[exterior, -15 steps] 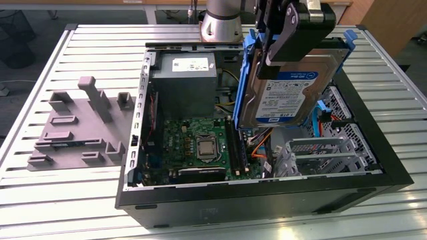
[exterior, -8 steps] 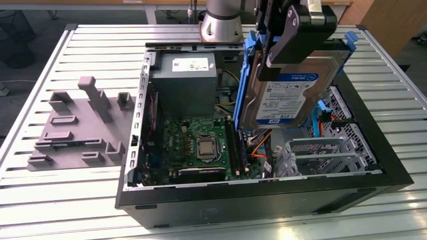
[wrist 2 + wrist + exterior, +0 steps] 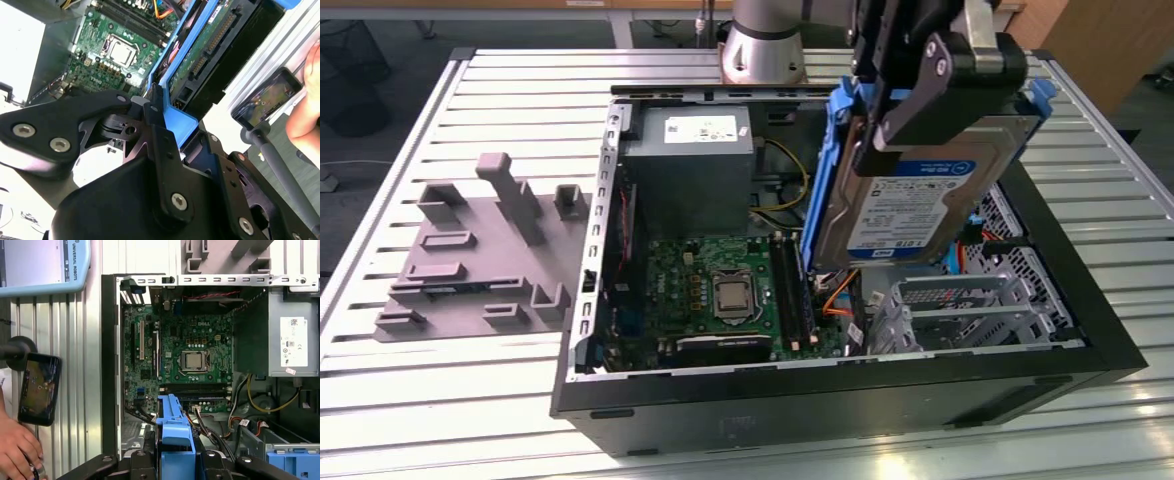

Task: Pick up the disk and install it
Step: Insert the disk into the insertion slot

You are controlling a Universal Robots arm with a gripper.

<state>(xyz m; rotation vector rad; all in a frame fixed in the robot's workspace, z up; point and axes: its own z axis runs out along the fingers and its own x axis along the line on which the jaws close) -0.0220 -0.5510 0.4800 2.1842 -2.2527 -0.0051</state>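
Right now I have the disk (image 3: 923, 205) clamped in the gripper (image 3: 927, 110), the black fingers (image 3: 938, 95) pinching the upper end of its blue frame so the drive hangs on edge, label facing the exterior camera. It is held above the open computer case (image 3: 854, 400), over the side at the exterior view's right where the metal drive cage (image 3: 947, 305) sits. I judge that the edge-on carry is there so the drive clears the case wall and the cables before it goes down toward its bay; nothing is seated yet, so the pick-up looks done and the install is not.

From the exterior view I get the overall height: the disk's lower end is near the cage but still apart from it, with the grey power supply (image 3: 687, 170) and the motherboard (image 3: 720, 295) well to the exterior view's left. A grey fixture plate (image 3: 474, 255) lies on the slatted table (image 3: 400, 400) beside the case.

By contrast, the second wrist view shows the drive's underside, green circuit board (image 3: 200, 55) and connector, with the fingers (image 3: 155, 117) closed on the frame. In the first wrist view I look straight down past the blue frame (image 3: 175, 425) into the case, and a person's hand (image 3: 15, 450) rests beside a phone (image 3: 39, 388) outside it.
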